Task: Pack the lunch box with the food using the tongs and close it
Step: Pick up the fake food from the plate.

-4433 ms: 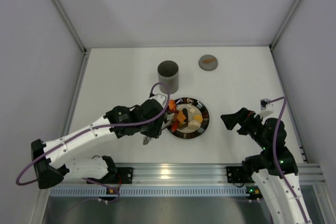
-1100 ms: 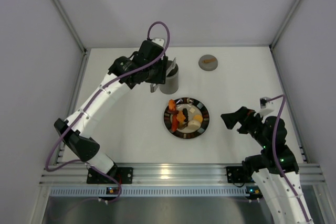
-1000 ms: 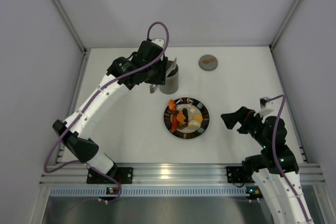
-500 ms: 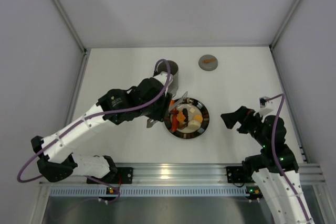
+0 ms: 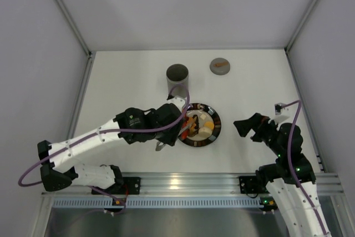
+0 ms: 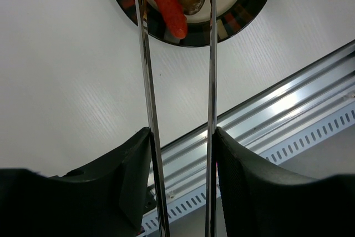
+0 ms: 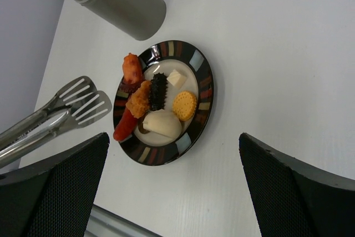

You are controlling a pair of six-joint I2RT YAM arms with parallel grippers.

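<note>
My left gripper is half open around the silver tongs, one slim arm against each finger. The tongs' arms stand apart and reach over the left side of the dark plate. In the left wrist view a red sausage lies between them, and their tips run off the top edge. The food sits piled on the plate. Behind it stands the lunch box, upright with an uncovered mouth. My right gripper hangs open to the right of the plate, holding nothing.
The flat grey lid with an orange mark lies at the back, right of the lunch box. An aluminium rail runs along the near table edge. White walls close in the table on three sides.
My left arm has swung back from the lunch box's mouth toward me, bringing the tongs down over the plate's left side. The right arm has not moved.
</note>
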